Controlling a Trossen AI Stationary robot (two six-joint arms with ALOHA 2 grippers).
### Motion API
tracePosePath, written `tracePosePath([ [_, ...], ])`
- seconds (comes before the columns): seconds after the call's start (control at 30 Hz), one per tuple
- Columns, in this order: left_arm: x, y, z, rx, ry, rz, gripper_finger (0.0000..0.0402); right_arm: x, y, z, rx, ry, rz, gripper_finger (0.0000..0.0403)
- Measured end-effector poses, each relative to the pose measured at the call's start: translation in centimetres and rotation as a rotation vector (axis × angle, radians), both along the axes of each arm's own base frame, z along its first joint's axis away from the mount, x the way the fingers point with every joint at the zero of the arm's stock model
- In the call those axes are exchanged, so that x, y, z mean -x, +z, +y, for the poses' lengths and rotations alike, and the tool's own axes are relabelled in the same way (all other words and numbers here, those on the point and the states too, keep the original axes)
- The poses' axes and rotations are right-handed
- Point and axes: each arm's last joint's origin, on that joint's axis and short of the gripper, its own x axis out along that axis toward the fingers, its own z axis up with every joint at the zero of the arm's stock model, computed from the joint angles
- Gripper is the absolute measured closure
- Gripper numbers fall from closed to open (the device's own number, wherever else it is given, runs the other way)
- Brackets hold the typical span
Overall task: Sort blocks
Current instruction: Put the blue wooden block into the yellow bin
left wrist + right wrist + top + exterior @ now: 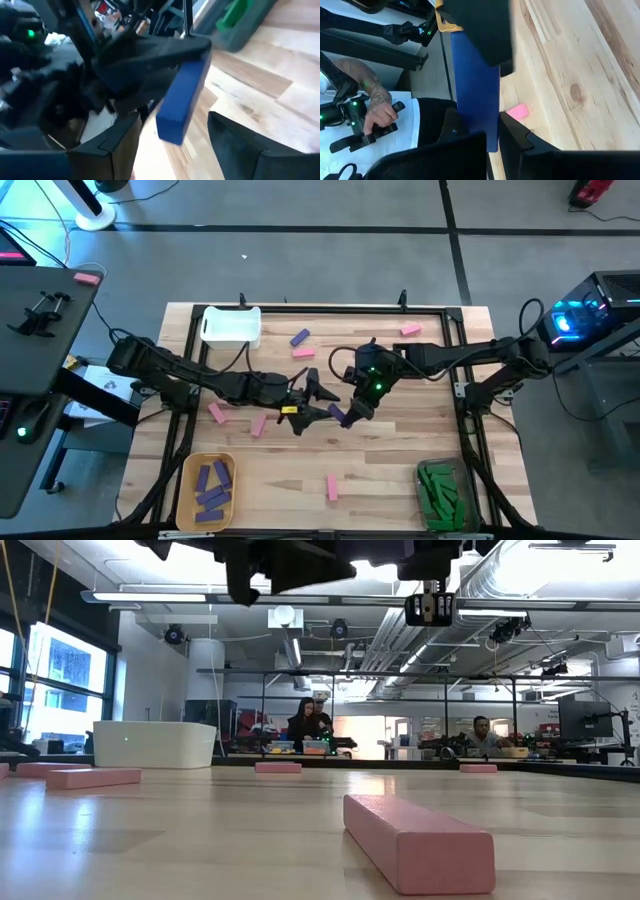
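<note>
Purple block (476, 95) hangs mid-air above the tabletop (400, 460) centre, pinched in my right tool (340, 416), whose jaws are fully clamped on one end of it. The block's long axis runs straight out from the right tool toward my left tool (312, 390), so the free end points into the left jaws.

Left tool is wide apart, nothing gripped yet; in the left wrist view the block (182, 102) sits between its two fingers (240, 145), tilted, free end nearest, apparently not touching either pad. Looks like a handover, right to left: the left tool needs to close across the block's short side before the right lets go. Risk, in my judgement: the tilt may make the block twist on closing.

Outward from the tools: loose pink blocks (258, 424) lie just beside the left arm, another pink one (332, 487) on the near side, one more (410, 330) far behind the right arm. A loose purple block (299, 337) is behind the left tool. Yellow bin (188, 480) holds purple blocks, green bin (440, 498) holds green ones, white bin (231, 326) sits at the far edge.
</note>
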Motion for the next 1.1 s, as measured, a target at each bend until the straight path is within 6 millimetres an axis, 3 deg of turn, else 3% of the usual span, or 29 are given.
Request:
tracePosePath([
  [0.17,-0.3,0.7,-0.2,0.048,-0.024,-0.018,0.0232,0.0,0.0,-0.1,0.001,-0.004,0.001,0.0402],
  [0.43,-0.6,0.6,-0.3,0.092,-0.07,0.018,0.0378,0.1,0.0,0.0,-0.018,0.022,0.004,0.0402],
  [0.63,-0.6,0.5,-0.2,0.085,-0.058,0.036,0.037,0.0,0.3,-0.1,-0.033,-0.003,0.011,0.0393],
  [0.87,0.5,1.2,0.3,0.105,0.046,0.103,0.0375,-0.3,2.4,-1.3,-0.089,-0.07,0.031,0.0284],
  [1.0,3.3,1.4,1.0,0.154,0.202,0.284,0.0375,0.0,4.1,-2.2,-0.026,-0.025,-0.047,0.0227],
  [1.1,6.9,2.6,1.6,0.283,0.363,0.412,0.0375,0.0,4.3,-3.0,0.036,-0.016,-0.097,0.0207],
])
